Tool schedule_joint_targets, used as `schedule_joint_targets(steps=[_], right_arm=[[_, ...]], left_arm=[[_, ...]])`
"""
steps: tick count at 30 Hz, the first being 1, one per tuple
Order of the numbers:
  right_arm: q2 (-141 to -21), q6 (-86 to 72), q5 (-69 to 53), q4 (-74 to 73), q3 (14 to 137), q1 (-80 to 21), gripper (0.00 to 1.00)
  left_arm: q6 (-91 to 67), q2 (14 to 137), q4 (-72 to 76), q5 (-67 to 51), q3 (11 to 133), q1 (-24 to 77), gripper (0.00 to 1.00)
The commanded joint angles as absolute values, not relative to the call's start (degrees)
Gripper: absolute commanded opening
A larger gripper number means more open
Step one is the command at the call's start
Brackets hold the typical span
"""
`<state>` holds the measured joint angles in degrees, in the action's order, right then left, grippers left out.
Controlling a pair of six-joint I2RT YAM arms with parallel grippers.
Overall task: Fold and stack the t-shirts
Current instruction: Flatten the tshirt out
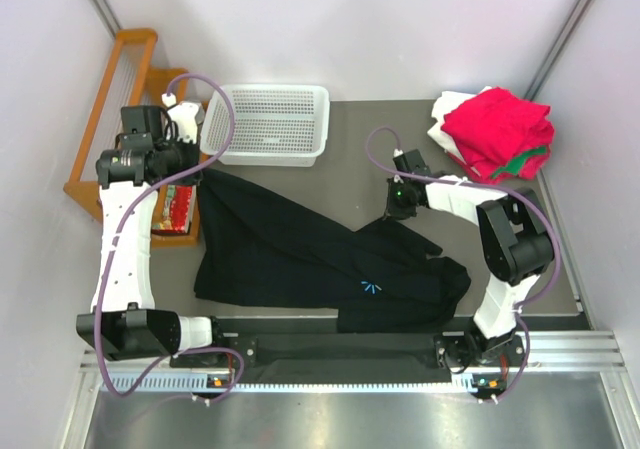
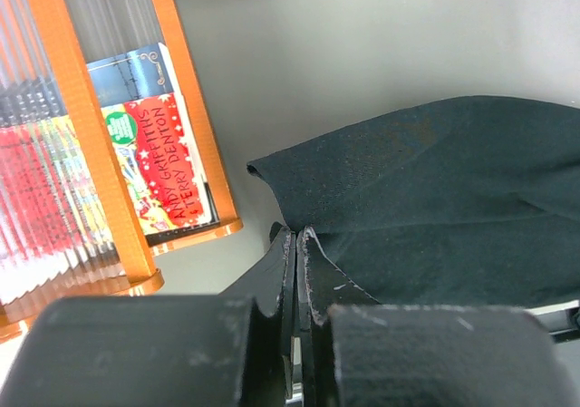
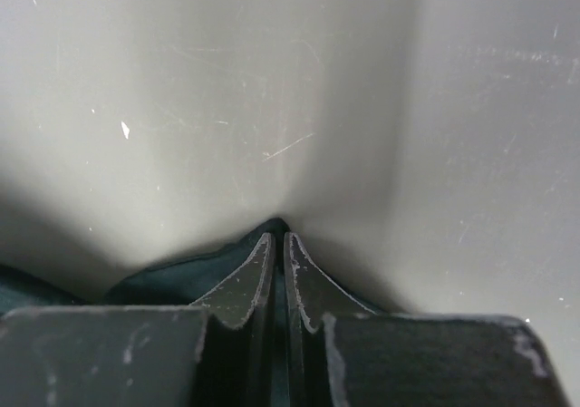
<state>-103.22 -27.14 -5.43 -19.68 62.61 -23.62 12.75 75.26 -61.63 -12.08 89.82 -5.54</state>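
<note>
Grey tabletop (image 1: 350,139) holds a black t-shirt (image 1: 300,259), spread crumpled just in front of the white basket (image 1: 268,121). The left gripper (image 2: 296,244) is clamped on its corner by the basket's left end. The right gripper (image 3: 278,244) pinches another edge off the basket's right front.

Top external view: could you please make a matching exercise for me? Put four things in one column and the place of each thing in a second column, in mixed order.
Things
1. black t-shirt
2. white basket
3. red t-shirt
4. book

Places
a. on top of the crumpled pile, far right corner
b. in the orange rack, at the left side
c. spread out over the middle of the table
d. at the far edge, left of the centre

Right pairs: 1-c, 2-d, 3-a, 4-b
</note>
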Motion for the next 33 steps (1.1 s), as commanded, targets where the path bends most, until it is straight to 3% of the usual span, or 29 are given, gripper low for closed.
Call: schedule_joint_targets(steps=[1,11,20,33], right_arm=[[-102.2,-27.1,-4.7,-19.6,62.5,-24.2,0.03],[-95.8,-26.7,-2.3,-22.8,65.1,-24.1,0.0],[-86.0,-23.3,6.8,-29.2,80.1,-22.9,0.0],[-94.1,-26.0,1.1,-28.3,87.7,-12.3,0.0]], left_arm=[[14.0,72.8,-59.0,-10.7,89.7,-5.9,0.0],[14.3,72.2,-58.2,-9.7,88.2,-5.8,0.0],[14.6,72.0,-56.0,-8.4,85.6,-5.9,0.0],[14.9,79.2,-48.3,-5.0,84.4,-5.9,0.0]])
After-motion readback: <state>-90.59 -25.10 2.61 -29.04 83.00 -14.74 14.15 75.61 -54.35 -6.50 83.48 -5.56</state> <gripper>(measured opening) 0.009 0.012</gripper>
